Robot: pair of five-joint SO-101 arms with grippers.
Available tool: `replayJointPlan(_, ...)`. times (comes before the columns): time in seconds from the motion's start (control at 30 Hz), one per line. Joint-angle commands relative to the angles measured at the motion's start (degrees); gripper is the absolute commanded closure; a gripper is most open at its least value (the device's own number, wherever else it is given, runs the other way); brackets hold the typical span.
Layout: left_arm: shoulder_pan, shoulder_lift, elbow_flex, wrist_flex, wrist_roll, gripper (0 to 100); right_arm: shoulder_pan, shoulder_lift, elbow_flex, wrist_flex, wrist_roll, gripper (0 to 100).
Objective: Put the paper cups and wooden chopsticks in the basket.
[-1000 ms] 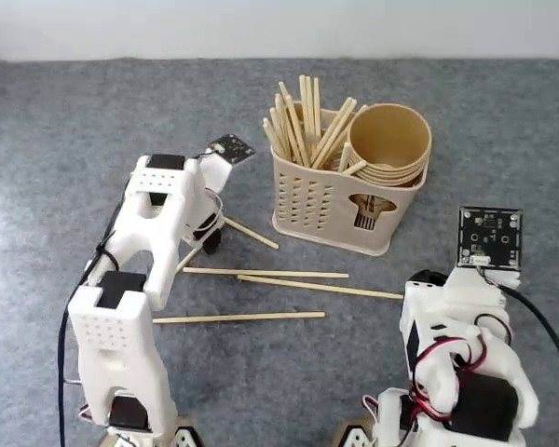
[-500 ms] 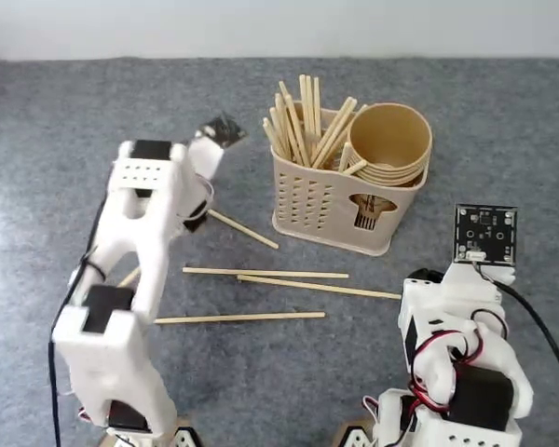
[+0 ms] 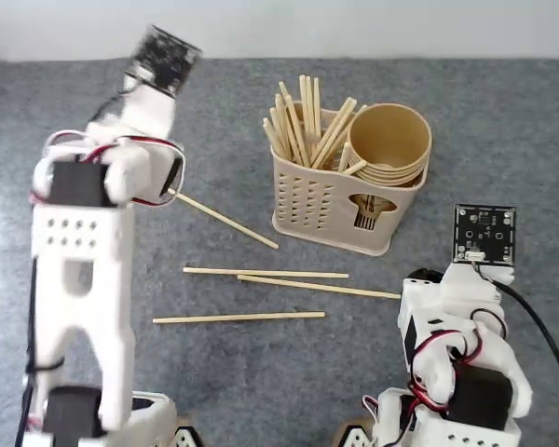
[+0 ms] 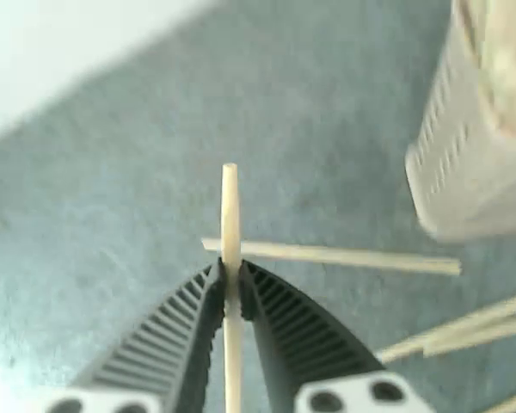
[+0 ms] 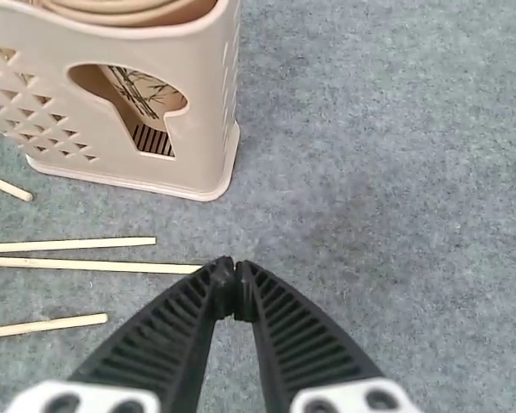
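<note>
High view: the basket [image 3: 326,209] stands on the grey bench [image 3: 503,121], toward the far side. A stack of paper cups [image 3: 391,140] sits nested in its right-hand part, and a bundle of chopsticks [image 3: 307,126] stands upright and fanned out in its left-hand part. Three loose chopsticks [image 3: 265,273] lie flat on the bench in front of the basket. Two lie close together and nearly parallel, and the third is a little nearer the arms.

The left arm [image 3: 84,242] rises tall at the left of the bench. Another loose chopstick [image 3: 225,221] slants from beside its end toward the foot of the basket and stops just short of the basket wall.

Left wrist view: the left pincer [image 4: 230,284] is clamped on a held chopstick, with both ribbed jaws pressed against the stick. The stick juts out beyond the jaws, and the basket stands off to one side.

The right arm [image 3: 456,354] sits low at the near right, well apart from the left arm.

Right wrist view: the right pincer [image 5: 234,280] is closed with nothing between its jaws. It hangs over bare bench near the front of the basket, with the ends of the loose chopsticks just beside it.
</note>
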Motion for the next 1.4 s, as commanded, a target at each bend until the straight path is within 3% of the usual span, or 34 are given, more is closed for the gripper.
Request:
replayJointPlan(0.0, 2.7, -6.9, -3.3, -5.8, 5.6, 99, 0.3, 0.3, -0.3, -0.8, -0.4, 98.5)
replayJointPlan(0.17, 9.3, -9.8, -3.3, -13.8, 16.6, 98, 0.3, 0.3, -0.2, -0.8, -0.4, 98.5)
replayJointPlan(0.4, 16.6, -9.9, -3.1, -33.8, 23.9, 98, 0.2, -0.1, 3.2, -3.2, -0.4, 98.5)
replayJointPlan(0.67, 23.4, -9.8, -2.9, -46.2, 24.6, 98, 0.2, -0.1, 3.3, -3.5, -0.5, 98.5)
replayJointPlan(0.9, 24.0, -3.9, 5.2, -54.6, 24.6, 98, 0.2, -0.2, 3.4, -3.5, -0.5, 98.5)
replayJointPlan(1.13, 23.7, -0.3, 11.8, -55.6, 24.6, 98, 0.1, -0.2, 3.4, -3.5, -0.5, 98.5)
replayJointPlan(1.27, 23.7, -0.4, 15.3, -54.9, 24.6, 90, 0.1, -0.1, 3.4, -3.5, -0.5, 98.5)
replayJointPlan(1.37, 23.7, -0.4, 13.1, -48.8, 24.5, 86, 0.1, 0.0, 3.4, -3.5, -0.5, 98.5)
